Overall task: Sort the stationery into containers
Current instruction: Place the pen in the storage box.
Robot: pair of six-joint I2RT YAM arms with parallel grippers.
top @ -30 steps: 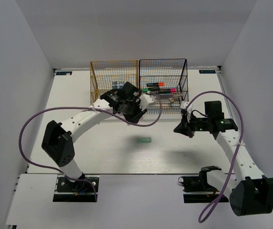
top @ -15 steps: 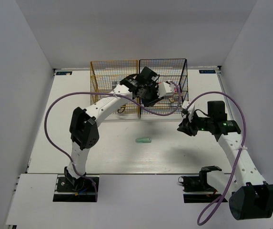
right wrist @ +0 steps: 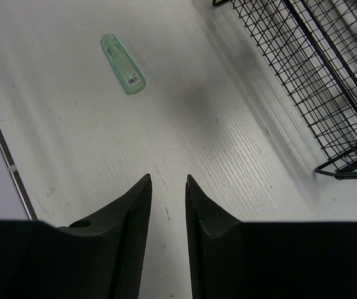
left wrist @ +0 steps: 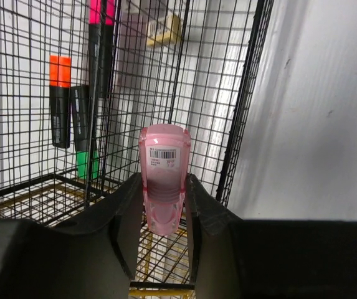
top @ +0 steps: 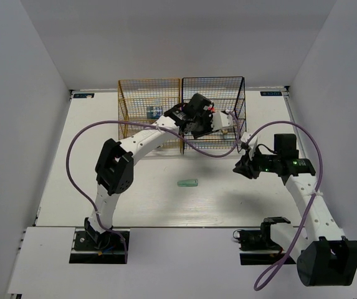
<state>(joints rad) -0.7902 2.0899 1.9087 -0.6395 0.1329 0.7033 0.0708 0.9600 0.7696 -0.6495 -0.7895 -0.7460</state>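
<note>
My left gripper [left wrist: 164, 187] is shut on a pink capsule [left wrist: 164, 168], which stands upright between the fingers right in front of the black rack [left wrist: 247, 93]. Behind the mesh lie orange [left wrist: 60, 99], pink [left wrist: 97, 12] and green [left wrist: 86, 163] highlighters and a beige eraser [left wrist: 164, 30]. From above, the left gripper [top: 214, 121] reaches into the black rack [top: 228, 87], beside the gold rack [top: 134, 99]. A green capsule [top: 188, 183] [right wrist: 123, 63] lies on the table. My right gripper [right wrist: 167, 180] [top: 239, 167] hovers open over bare table, with nothing between its fingers.
A blue tape roll [top: 154, 113] sits in the gold rack. The corner of the black rack [right wrist: 303, 75] lies to the upper right of the right gripper. The left arm's purple cable [top: 78, 162] loops over the left half of the table. White walls enclose the table.
The left arm has swung right from the front of the gold rack to the black rack, carrying the pink capsule. The right gripper's jaws have parted and it has shifted slightly.
</note>
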